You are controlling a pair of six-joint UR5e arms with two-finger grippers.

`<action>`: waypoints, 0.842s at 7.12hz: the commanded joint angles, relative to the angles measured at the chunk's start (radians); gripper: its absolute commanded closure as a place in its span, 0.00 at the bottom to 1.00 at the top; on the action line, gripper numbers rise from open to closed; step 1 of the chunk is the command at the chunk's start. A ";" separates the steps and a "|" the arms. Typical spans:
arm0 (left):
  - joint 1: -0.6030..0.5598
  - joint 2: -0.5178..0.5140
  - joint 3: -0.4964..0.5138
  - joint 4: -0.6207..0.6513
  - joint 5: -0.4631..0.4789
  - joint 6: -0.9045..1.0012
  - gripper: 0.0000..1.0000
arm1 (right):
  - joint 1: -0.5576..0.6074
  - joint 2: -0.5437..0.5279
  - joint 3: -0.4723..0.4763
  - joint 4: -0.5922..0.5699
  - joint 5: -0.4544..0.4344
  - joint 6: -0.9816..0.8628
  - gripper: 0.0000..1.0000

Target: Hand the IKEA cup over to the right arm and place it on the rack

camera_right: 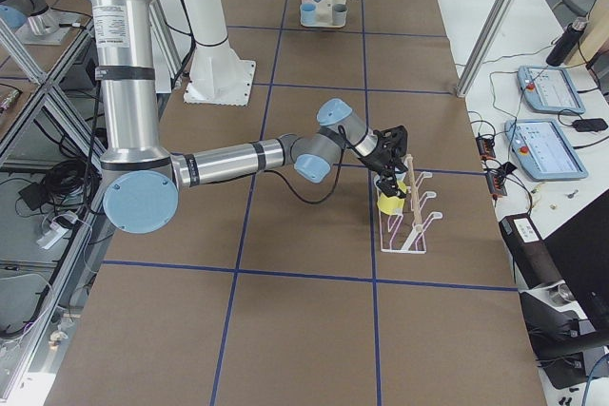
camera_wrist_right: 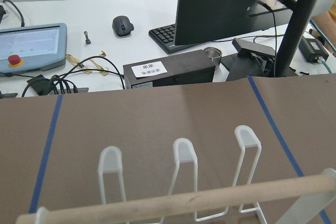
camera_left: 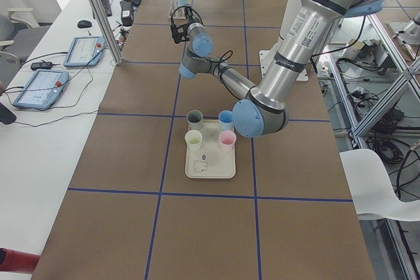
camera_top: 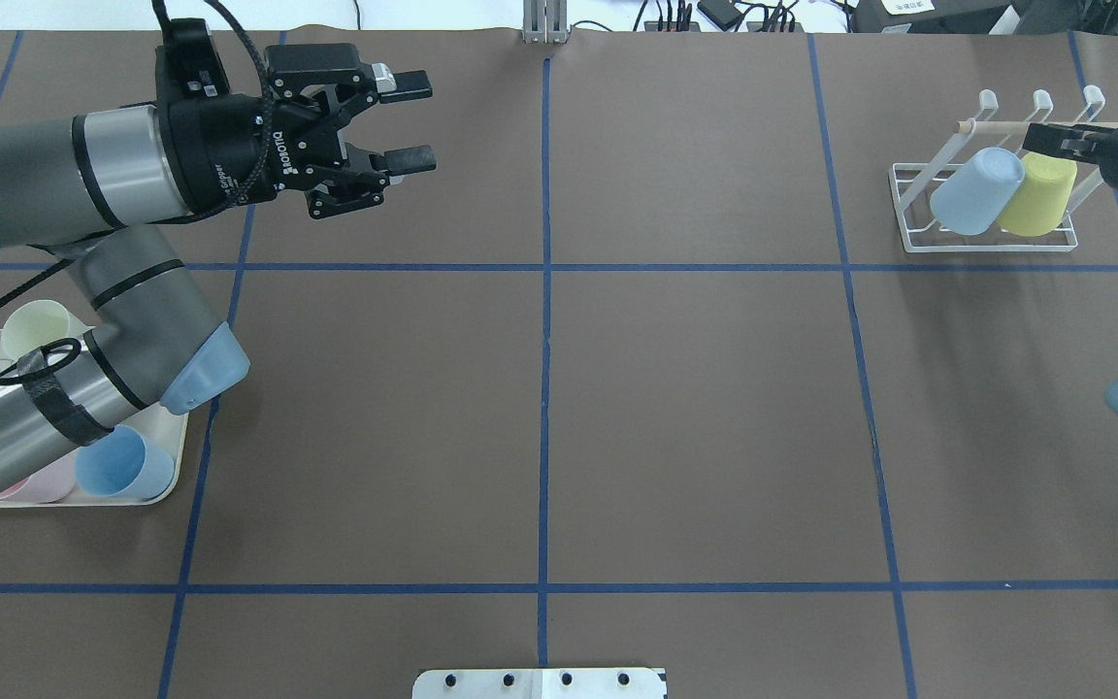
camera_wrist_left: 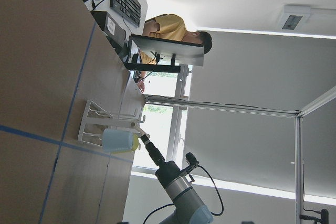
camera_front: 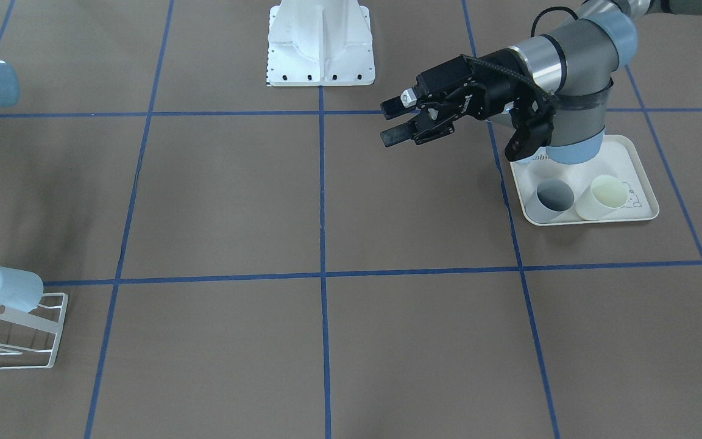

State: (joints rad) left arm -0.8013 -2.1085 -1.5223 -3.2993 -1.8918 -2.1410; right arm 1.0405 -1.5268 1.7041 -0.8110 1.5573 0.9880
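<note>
Now the yellow plastic cup [camera_top: 1037, 199] leans on the small white wire rack [camera_top: 918, 238] near the tabletop's far right corner. The right end effector [camera_top: 1044, 144] seemingly touches its upper end; whether it is clenched I cannot tell. The left end effector [camera_top: 423, 121] hangs released, empty.

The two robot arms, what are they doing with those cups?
They are moving cups from a tray to a rack. A blue cup and a yellow cup hang on the rack, with the right hand at the yellow one. The left hand hovers open and empty; four cups sit on the tray.
</note>
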 commanded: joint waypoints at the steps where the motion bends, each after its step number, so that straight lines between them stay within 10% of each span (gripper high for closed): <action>1: -0.021 0.072 -0.010 0.019 -0.015 0.205 0.24 | 0.012 -0.018 0.090 -0.011 0.093 0.001 0.00; 4: -0.261 0.244 -0.044 0.169 -0.281 0.737 0.25 | -0.052 -0.027 0.196 -0.027 0.133 0.099 0.00; 6: -0.298 0.403 -0.143 0.368 -0.279 1.093 0.25 | -0.280 -0.015 0.244 -0.030 -0.093 0.247 0.00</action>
State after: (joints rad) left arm -1.0629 -1.7961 -1.6088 -3.0568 -2.1611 -1.2646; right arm 0.8783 -1.5462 1.9215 -0.8387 1.5820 1.1681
